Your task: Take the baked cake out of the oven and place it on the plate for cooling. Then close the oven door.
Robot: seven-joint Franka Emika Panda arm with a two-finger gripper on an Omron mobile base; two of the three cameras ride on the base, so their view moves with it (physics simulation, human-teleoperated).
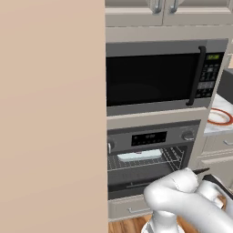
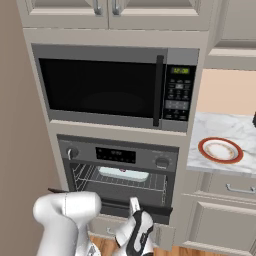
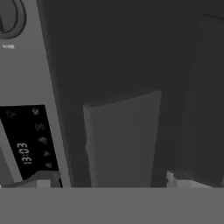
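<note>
Wall: a tall plain beige panel (image 1: 52, 113) is being shown beside the appliance column | Upper cabinets (image 2: 115, 12): cream doors with metal handles are being displayed | Microwave (image 2: 115, 87): is being set below them | Counter (image 2: 225, 127): marbled white top is being carried on cream drawers (image 2: 227, 187) | Floor (image 1: 129, 225): wood boards are being seen.
</note>
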